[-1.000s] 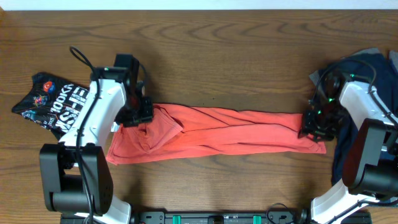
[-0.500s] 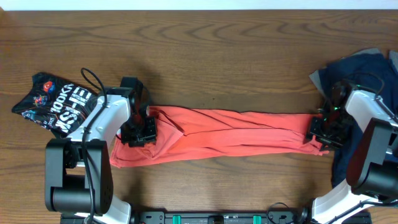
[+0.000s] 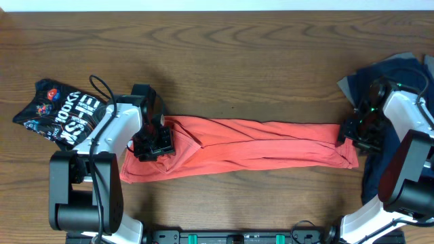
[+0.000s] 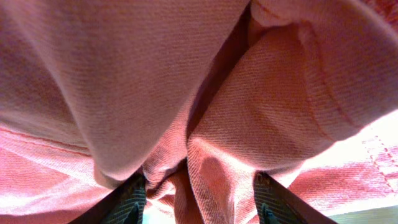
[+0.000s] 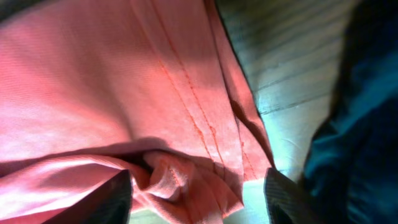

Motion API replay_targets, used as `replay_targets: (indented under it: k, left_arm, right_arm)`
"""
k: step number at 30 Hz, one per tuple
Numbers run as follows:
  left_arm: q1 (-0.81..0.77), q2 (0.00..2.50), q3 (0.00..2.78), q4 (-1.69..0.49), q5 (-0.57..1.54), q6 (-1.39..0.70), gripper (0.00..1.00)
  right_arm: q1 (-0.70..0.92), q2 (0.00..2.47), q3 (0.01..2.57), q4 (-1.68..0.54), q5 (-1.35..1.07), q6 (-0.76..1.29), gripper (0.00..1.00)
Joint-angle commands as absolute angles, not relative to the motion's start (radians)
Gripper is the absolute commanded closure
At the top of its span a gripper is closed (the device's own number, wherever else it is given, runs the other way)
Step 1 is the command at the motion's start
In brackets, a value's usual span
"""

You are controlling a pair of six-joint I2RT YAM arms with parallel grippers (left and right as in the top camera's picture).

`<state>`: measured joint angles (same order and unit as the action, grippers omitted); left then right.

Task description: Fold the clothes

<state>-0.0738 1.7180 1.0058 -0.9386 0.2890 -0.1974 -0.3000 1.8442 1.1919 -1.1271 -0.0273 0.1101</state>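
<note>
While the coral-red T-shirt point(image 3: 251, 146) lies as a long band across the middle of the worktop point(image 3: 237, 54), the left gripper point(image 3: 154, 144) has its jaws apart around bunched cloth at the end toward the left edge. The right gripper point(image 3: 352, 133), toward the right edge, has its jaws apart over the hem. The lengthwise fold looks laid. The next move is probably to carry one end over the other, which calls for a firm hold.
</note>
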Motion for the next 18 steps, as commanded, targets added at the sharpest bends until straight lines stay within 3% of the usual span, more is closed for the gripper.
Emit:
replay_targets:
  k: [1,7,8,9,16,18]
  left_arm:
    - [-0.07,1.713,1.032,-0.957,0.295,-0.196,0.39]
    - [-0.07,1.623,1.093,-0.971,0.295,-0.199,0.28]
    - [-0.07,1.599,1.093,-0.969,0.295,-0.202,0.11]
    - [-0.07,1.579,1.093,-0.968,0.295,-0.205,0.0]
    - [-0.07,1.51,1.093,-0.971,0.295,-0.205,0.02]
    - [-0.07,1.511,1.093,-0.971,0.295,-0.205,0.02]
  right_arm:
    - [-0.308,1.825,1.223,-1.145,-0.043,0.019,0.26]
    - [-0.308,1.826,1.146,-1.065,-0.046,-0.018,0.22]
    - [-0.308,1.826,1.129,-1.042,-0.046,-0.018,0.21]
    - [-0.308,1.826,1.11,-1.025,-0.046,-0.018,0.21]
    - [-0.307,1.826,1.017,-0.911,-0.086,-0.025,0.23]
    - [-0.307,1.826,1.006,-0.902,-0.126,-0.025,0.31]
